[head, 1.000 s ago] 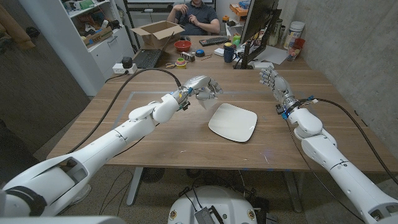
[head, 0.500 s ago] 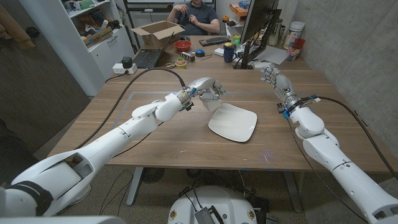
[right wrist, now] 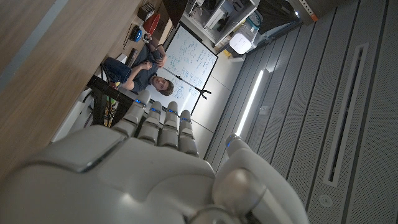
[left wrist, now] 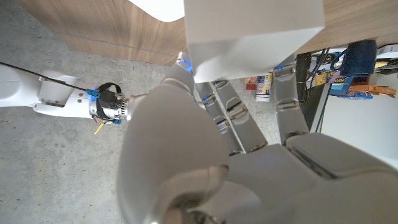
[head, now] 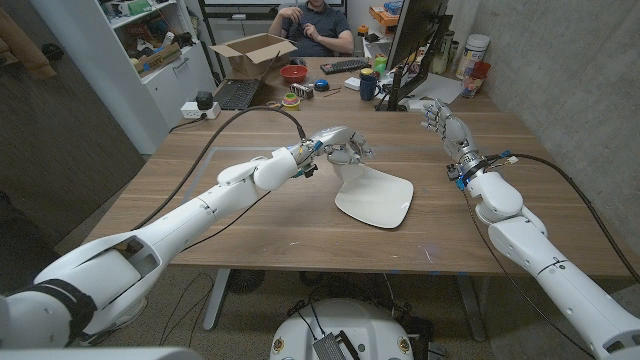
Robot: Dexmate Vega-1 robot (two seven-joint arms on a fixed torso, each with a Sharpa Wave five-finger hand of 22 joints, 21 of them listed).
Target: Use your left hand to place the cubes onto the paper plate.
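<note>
The left hand (head: 345, 150) is gripping a white cube (left wrist: 252, 34) just past the paper plate's (head: 378, 200) far-left corner, while the right hand (head: 437, 117), fingers loosely extended and empty, is hovering well apart over the counter (head: 250, 225).

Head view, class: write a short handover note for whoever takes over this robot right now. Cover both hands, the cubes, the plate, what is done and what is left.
Left hand: holds a white cube in its fingers, above the far left edge of the paper plate.
Right hand: raised over the far right of the table, fingers apart, holding nothing.
Done: one cube picked up and carried to the plate.
Left: nothing lies on the plate yet; lower the cube onto it and let go. I can see no other cubes on the table.
</note>
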